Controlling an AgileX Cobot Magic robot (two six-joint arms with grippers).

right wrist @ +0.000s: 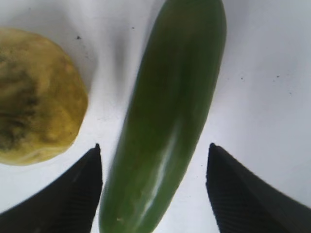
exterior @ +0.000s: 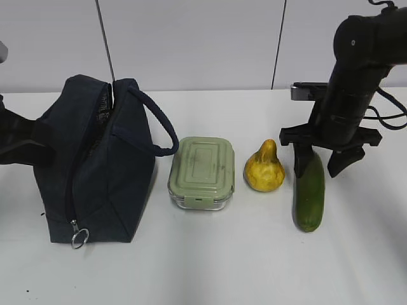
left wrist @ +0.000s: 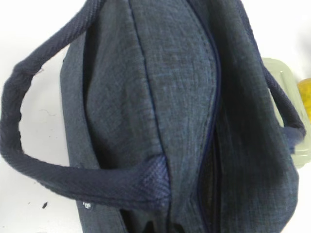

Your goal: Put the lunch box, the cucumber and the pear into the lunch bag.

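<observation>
The right fingers (right wrist: 154, 187) are spread wide around the cucumber (right wrist: 167, 116), pear (right wrist: 36, 97) at 9 o'clock; next, squeeze and lift. Left fingers: shut.

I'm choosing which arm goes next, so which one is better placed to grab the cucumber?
Right. Its tool is open and straddles the cucumber, one finger on each side, beside the pear. The left arm is at the lunch bag, across the table.
</observation>
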